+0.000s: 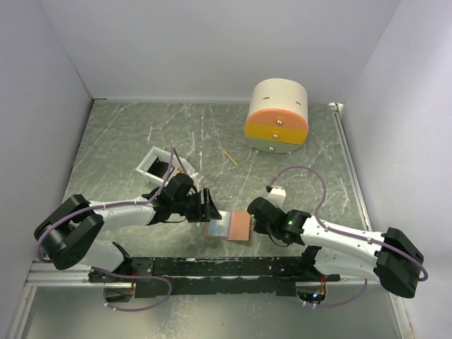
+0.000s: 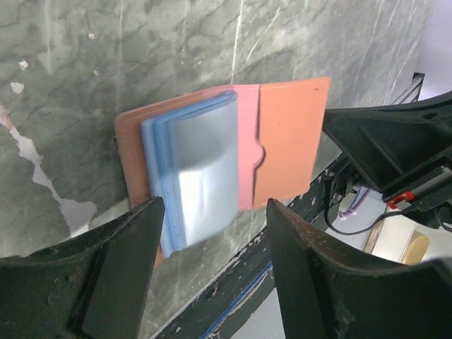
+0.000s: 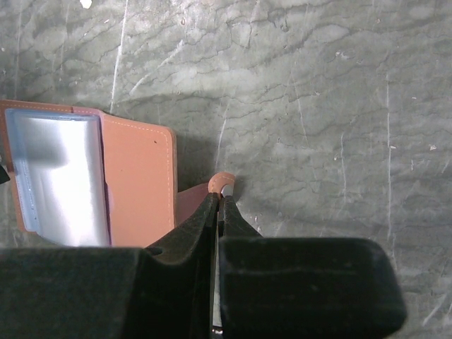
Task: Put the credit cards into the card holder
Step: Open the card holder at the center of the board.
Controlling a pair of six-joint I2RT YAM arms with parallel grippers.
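Your top camera looks down from high behind the near edge, taking in the whole worktop (image 1: 141, 134). Both wrist cameras look steeply down at close range, sharing the open card holder (image 2: 289, 141) from opposite sides.

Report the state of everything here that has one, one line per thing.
card holder: open, lying flat, blue sleeves facing up.
left gripper: fingers open over the card holder, holding nothing.
right gripper: fingers shut on the card holder's tab.
round drawer box: all three drawers closed.
wooden stick: lying flat, untouched.
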